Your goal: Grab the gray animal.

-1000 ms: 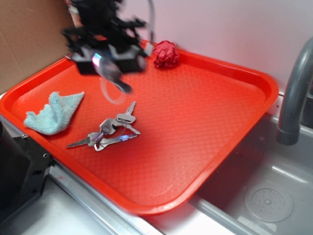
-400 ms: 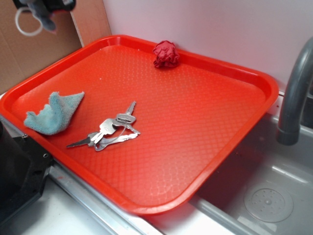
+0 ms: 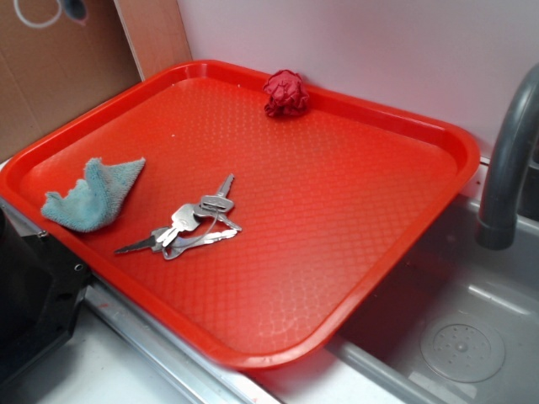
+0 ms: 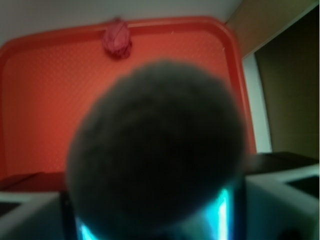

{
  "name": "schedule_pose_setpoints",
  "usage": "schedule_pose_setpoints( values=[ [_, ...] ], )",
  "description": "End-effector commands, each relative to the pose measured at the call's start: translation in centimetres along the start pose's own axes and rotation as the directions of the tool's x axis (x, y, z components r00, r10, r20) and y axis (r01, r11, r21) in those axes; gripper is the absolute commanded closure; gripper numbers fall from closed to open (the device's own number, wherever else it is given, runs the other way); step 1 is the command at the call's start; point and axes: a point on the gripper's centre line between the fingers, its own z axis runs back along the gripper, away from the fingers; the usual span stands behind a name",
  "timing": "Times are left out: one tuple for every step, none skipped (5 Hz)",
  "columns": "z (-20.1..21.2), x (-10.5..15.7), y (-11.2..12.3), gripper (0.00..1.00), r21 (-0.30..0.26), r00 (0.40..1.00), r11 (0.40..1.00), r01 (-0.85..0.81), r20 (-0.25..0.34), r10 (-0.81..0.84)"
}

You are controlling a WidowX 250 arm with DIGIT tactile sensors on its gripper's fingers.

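On the tray the cloth lies at the left edge, with the keys just to its right, nearer the middle. The wad sits against the tray's back rim. A sink lies right of the tray, with a faucet behind it.

I rose up and away from the red tray toward the upper left corner — a second ago I hung low above its far side. The gray animal went up with me, clamped in my fingers; only its tip and white cord loop remained in the exterior view.
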Motion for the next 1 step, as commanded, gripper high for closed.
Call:
schedule_pose_setpoints(
  values=[
    [1.18,1.34,-1.09,1.00,0.002,0.999,1.000,0.021,0.035,-0.021]
  ],
)
